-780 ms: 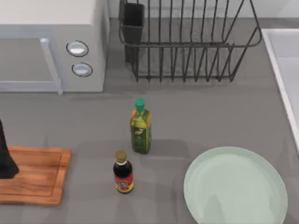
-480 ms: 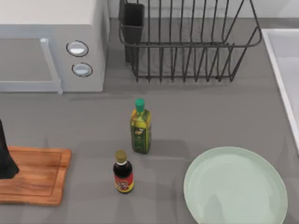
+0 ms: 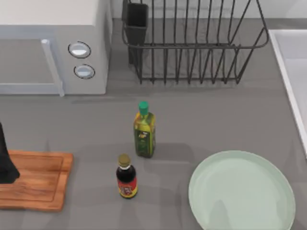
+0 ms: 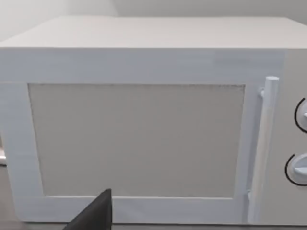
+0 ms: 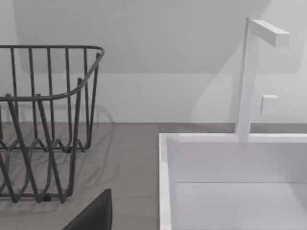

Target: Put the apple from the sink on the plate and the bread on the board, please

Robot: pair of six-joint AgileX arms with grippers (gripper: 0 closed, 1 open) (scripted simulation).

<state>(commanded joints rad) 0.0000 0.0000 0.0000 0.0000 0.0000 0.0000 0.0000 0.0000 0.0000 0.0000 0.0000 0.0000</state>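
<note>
The pale mint-green plate (image 3: 241, 192) lies at the front right of the grey counter. At the front left sits the reddish-brown board (image 3: 36, 181). A black part of my left gripper (image 3: 5, 160) hangs over the board's left end, at the top view's left edge. The white-rimmed sink (image 3: 287, 81) runs along the right edge. The right wrist view looks at the sink (image 5: 165, 191) and its white tap (image 5: 247, 76), with a dark part of my right gripper (image 5: 93, 215) low in the picture. The apple and the bread are out of view.
A white microwave (image 3: 53, 45) stands at the back left and faces the left wrist camera (image 4: 144, 139). A dark wire dish rack (image 3: 192, 43) stands at the back centre. A green-capped oil bottle (image 3: 144, 129) and a dark sauce bottle (image 3: 126, 177) stand between board and plate.
</note>
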